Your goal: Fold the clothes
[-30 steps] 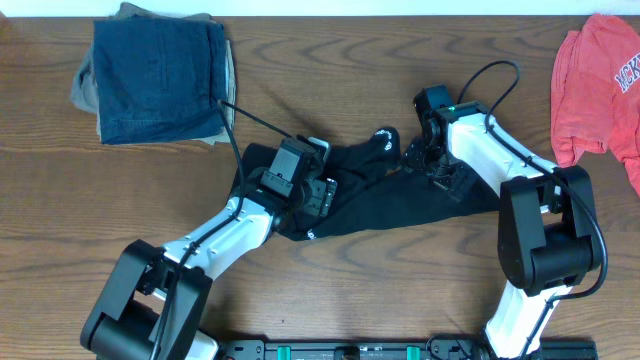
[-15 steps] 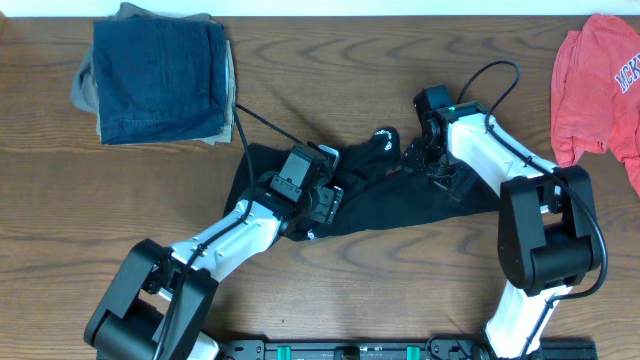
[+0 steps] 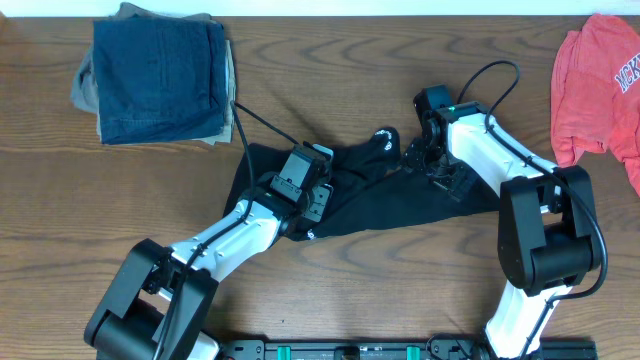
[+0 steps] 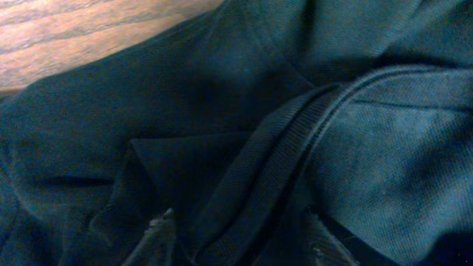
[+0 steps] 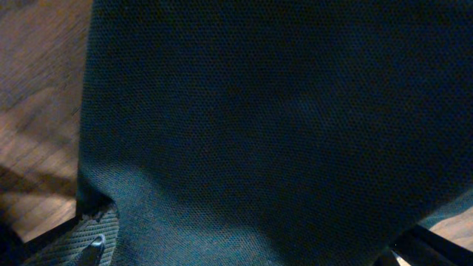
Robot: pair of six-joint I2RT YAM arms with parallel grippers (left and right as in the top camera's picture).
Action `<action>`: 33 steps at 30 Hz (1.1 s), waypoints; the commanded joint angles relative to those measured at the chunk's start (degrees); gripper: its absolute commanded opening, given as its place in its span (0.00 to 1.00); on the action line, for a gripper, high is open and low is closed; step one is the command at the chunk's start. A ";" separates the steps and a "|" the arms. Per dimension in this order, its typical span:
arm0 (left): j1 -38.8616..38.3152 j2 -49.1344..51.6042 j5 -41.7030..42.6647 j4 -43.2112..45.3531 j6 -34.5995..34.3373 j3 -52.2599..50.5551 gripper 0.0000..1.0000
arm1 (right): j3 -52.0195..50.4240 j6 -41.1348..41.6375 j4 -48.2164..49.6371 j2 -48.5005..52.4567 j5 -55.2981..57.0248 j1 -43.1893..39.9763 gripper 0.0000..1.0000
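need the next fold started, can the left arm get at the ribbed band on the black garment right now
Probably yes: the left arm sits over the black garment, and the ribbed band runs between its parted jaws with nothing covering it.

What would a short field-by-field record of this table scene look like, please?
surface: wooden table
garment: black garment, crumpled at centre, not yet folded
left gripper: on the garment, fingertips either side of a ribbed fold; grip unclear
right gripper: open, on the garment's right part
top left: folded denim and tan pile
top right: coral-red shirt
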 commanded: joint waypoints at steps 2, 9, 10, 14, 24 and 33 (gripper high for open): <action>0.00 0.85 -1.18 -0.13 0.57 0.52 0.39 | -0.02 0.70 0.09 -0.28 1.27 -0.74 0.99; 0.00 0.61 -1.14 -0.15 0.52 0.52 0.06 | -0.02 0.72 0.09 -0.28 1.27 -0.74 0.99; 0.00 0.20 -1.11 -0.22 0.48 0.52 0.06 | -0.02 0.72 0.09 -0.28 1.27 -0.74 0.99; -0.02 -3.37 -1.11 -1.64 0.26 0.52 0.06 | -0.02 0.72 -0.26 -0.28 1.27 -0.74 0.99; 0.00 -24.44 -1.14 -14.47 0.28 0.52 0.06 | 0.11 0.72 -7.23 -4.17 1.25 -4.61 0.99; -0.02 -43.19 -0.85 -26.95 -4.26 0.55 0.06 | 0.11 -5.18 -16.33 -19.45 1.22 -10.97 0.99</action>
